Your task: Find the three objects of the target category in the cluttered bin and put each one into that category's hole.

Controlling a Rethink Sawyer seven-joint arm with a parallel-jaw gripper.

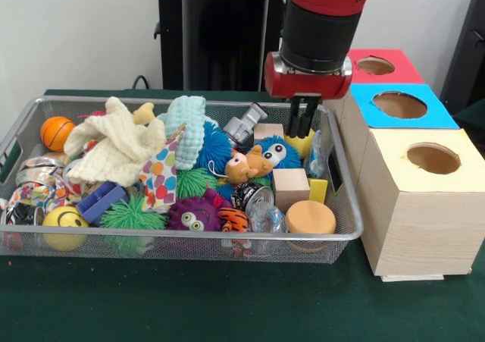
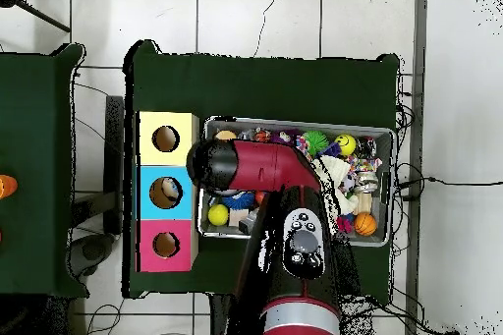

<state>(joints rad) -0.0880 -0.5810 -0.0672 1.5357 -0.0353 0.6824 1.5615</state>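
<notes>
1. Where the wire bin (image 1: 345, 205) begins at the left of the front view, an orange ball (image 1: 56, 132) sits at the back and a yellow smiley ball (image 1: 64, 227) at the front.
2. In the middle lie a cream cloth (image 1: 114, 146), a green spiky ball (image 1: 132, 214) and a purple fuzzy toy (image 1: 195, 214).
3. Further right are a wooden cube (image 1: 290, 185) and a round tan block (image 1: 310, 218).
4. The gripper (image 1: 305, 117) hangs over the bin's right end, just above a yellow ball (image 1: 300, 145), its fingers close together and holding nothing.
5. Beside the bin stand the red box (image 1: 394, 75), blue box (image 1: 439, 114) and cream box (image 1: 417, 228), each with a round hole on top.

Green cloth (image 1: 189, 304) covers the table over tiled floor (image 2: 255, 17).
</notes>
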